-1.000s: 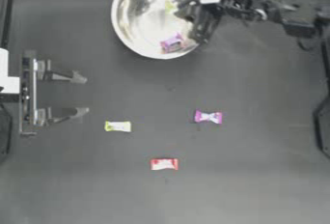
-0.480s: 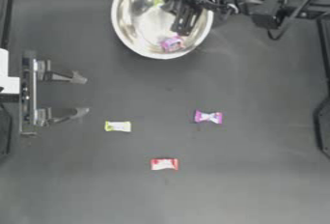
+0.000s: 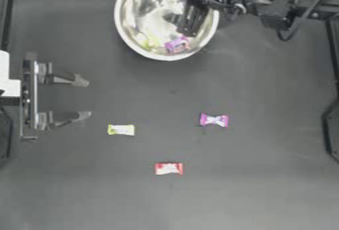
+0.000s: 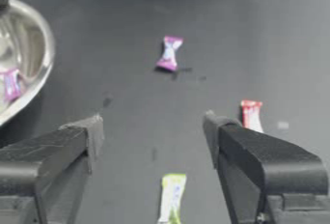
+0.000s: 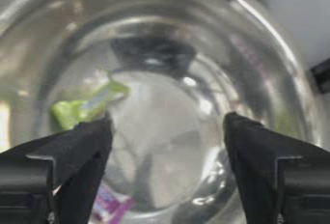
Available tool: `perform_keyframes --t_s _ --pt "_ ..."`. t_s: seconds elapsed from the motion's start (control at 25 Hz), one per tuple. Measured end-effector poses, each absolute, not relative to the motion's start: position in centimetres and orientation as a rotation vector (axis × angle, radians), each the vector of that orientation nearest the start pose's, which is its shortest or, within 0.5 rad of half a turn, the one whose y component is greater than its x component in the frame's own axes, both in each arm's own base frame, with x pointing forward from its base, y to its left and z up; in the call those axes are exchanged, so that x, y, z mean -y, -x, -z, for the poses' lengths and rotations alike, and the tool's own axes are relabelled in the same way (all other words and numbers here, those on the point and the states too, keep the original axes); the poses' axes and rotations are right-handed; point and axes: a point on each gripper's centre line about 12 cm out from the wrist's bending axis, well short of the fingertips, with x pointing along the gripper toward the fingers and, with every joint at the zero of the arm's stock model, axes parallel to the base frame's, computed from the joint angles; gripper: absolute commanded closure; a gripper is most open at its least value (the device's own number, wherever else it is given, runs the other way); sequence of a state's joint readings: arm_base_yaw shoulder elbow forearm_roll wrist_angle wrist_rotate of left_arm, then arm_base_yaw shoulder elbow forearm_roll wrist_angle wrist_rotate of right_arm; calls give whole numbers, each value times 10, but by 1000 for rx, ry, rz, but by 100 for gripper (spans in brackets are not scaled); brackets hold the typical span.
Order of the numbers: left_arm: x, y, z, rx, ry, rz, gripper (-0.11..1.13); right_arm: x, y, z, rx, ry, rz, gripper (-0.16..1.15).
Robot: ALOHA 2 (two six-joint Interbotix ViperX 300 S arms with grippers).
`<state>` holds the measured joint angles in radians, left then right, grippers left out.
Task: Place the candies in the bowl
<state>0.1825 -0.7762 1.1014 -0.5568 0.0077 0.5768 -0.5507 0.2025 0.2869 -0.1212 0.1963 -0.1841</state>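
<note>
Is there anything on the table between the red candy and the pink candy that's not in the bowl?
No. In the top view, only bare dark table lies between the red candy and the pink candy.

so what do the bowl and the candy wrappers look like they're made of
The bowl looks like polished metal: its silver inside mirrors the right gripper hanging open above it. The candies, such as the pink-purple one, the yellow-green one and the red one on the table, seem wrapped in thin glossy film, plastic or foil; which one cannot be told.
</note>
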Motion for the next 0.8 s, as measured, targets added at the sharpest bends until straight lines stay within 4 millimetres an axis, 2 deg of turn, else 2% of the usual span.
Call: perform_keyframes --t_s 0.16,0.36,0.64,0.8 --pt "-41 -225 -248 -335 13 -172 7 217 -400 -217 -722 110 397 2" --pt "-40 -225 -248 -339 11 -169 7 169 -384 -245 -662 106 332 2" --pt "-40 -224 -247 -345 12 -165 7 105 -343 -269 -593 73 240 2" --pt "-40 -224 -247 -348 13 -163 7 85 -318 -274 -568 40 210 2"
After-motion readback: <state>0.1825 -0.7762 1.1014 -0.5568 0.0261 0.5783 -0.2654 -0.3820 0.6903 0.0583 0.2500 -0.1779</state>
